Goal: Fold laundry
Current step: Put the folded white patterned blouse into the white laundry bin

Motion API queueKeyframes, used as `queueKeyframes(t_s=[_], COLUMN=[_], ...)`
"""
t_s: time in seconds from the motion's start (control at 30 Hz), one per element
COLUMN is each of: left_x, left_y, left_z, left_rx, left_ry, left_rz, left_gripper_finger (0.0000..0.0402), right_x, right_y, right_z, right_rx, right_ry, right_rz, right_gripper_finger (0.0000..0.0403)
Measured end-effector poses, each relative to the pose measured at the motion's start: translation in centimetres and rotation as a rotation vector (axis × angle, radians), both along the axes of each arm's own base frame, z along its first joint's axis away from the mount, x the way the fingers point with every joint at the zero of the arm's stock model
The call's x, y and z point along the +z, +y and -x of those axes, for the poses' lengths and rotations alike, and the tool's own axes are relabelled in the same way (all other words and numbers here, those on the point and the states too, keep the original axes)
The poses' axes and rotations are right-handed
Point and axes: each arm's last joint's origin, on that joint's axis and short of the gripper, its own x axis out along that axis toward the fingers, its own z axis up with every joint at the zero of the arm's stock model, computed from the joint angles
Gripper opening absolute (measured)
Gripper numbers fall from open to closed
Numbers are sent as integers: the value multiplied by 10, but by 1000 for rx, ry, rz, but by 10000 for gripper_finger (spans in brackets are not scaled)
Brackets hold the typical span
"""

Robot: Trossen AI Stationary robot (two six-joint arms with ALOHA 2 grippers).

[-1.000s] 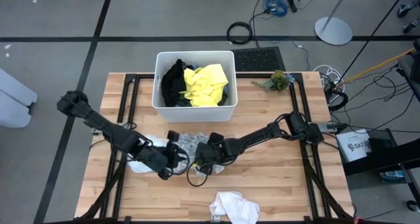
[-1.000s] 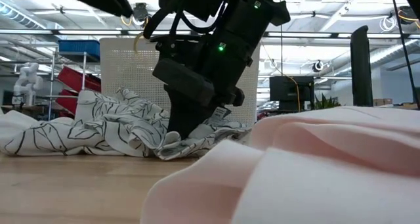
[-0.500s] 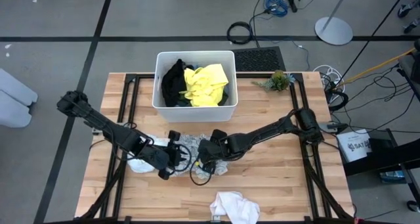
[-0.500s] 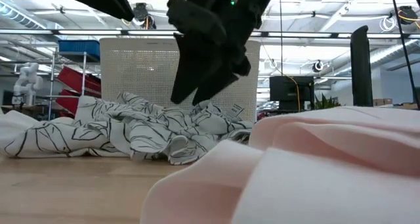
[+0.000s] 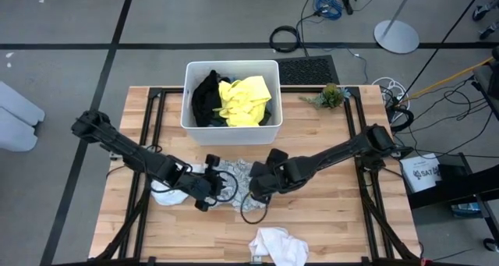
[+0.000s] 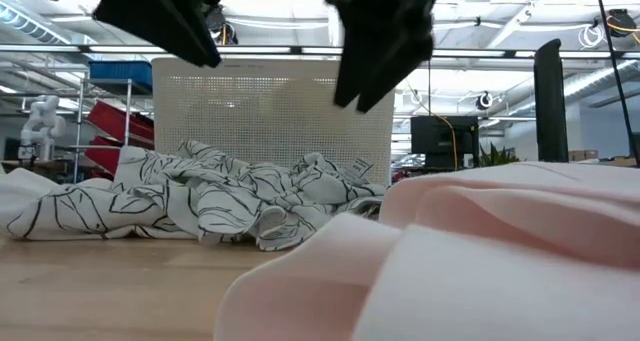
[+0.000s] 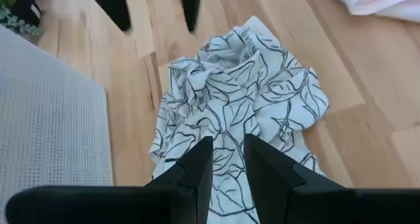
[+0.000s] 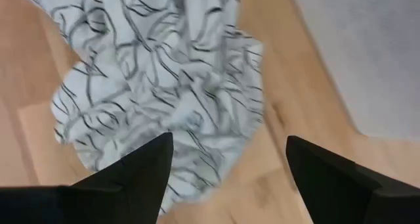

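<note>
patterned cloth [image 6: 200,196] lies crumpled on the table [image 5: 327,219], just in front of the tub [image 5: 231,125]. right gripper [image 8: 226,161] hangs above it, fingers spread wide, holding nothing. left gripper [image 7: 226,161] hovers over the cloth's other end, fingers narrowly parted, nothing clearly gripped. yellow cloth [image 5: 243,100] and black cloth [image 5: 206,96] sit inside the tub; white cloth [image 5: 277,244] lies well in front of the tub.

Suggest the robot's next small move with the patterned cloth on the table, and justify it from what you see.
Probably lower the right gripper, open and hanging clear above the crumpled patterned cloth, onto a free edge to pull it flat. The left gripper hovers narrow over the other end.
</note>
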Motion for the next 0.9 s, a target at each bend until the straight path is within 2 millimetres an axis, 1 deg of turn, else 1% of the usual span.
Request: queueKeyframes(t_s=[0.13, 0.27, 0.37, 0.5, 0.6, 0.73, 0.83, 0.9], left_x=[3, 7, 7, 5, 3, -3, -12, -23], left_y=[2, 2, 1, 2, 1, 2, 1, 1], left_z=[-8, -13, -14, -16, -18, -22, -28, -33], left_rx=[4, 11, 22, 52, 66, 129, 167, 165], left_ry=[-66, -120, -138, -142, -147, -157, -144, -104], left_rz=[-12, 9, 4, -30, -44, -57, -53, -59], left_gripper_finger=[95, 95, 96, 106, 126, 168, 201, 218], right_x=[16, 30, 37, 40, 41, 41, 41, 41], right_y=[8, 18, 25, 30, 30, 30, 30, 30], right_z=[17, 31, 37, 42, 42, 43, 43, 43], right_rx=[-22, -47, -53, -46, -46, -49, -49, -49], right_ry=[-13, -53, -98, -120, -122, -115, -113, -114], right_rz=[53, 110, 159, 189, 195, 201, 202, 202], right_gripper_finger=[286, 286, 286, 286, 286, 286, 286, 286])
